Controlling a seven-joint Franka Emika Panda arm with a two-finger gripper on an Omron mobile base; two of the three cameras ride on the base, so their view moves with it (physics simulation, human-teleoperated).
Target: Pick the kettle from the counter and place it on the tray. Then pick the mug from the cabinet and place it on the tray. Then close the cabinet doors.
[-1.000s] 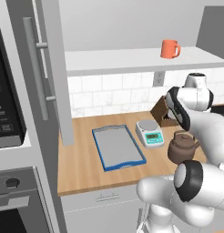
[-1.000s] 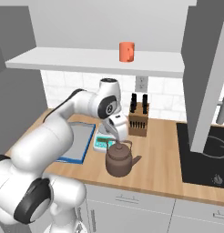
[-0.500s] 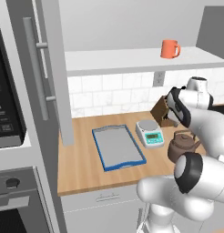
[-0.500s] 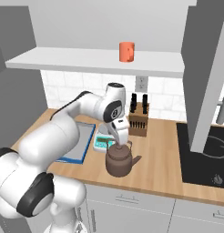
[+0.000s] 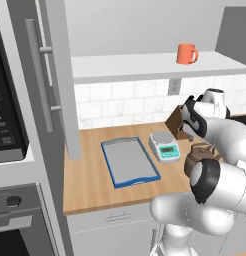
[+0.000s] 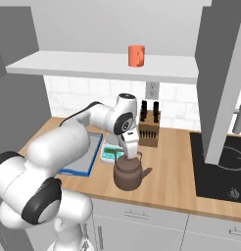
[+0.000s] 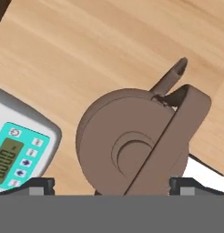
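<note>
My tool (image 6: 129,156) hangs just above the kettle (image 6: 128,172), its tips spread wide to either side of the upright handle and pinching nothing. The kettle sits on the worktop (image 6: 176,181) with its spout pointing away from the tray (image 5: 129,161). Seen from the kettle, the white-and-teal scale (image 5: 165,146) lies just beside it, between it and the tray, and the knife block (image 6: 148,130) stands close behind it, toward the wall. The mug (image 6: 136,55) is well above the kettle on the cabinet shelf (image 6: 93,66), and the doors are open.

I judge the risk to be in how I line up. In the hand view the handle (image 7: 170,139) runs slantwise between my tips, so if I come down without squaring to it, one tip may strike the lid or handle and push the kettle toward the scale. A grip off-centre could also let the kettle swing and clip the scale on its way to the tray.
</note>
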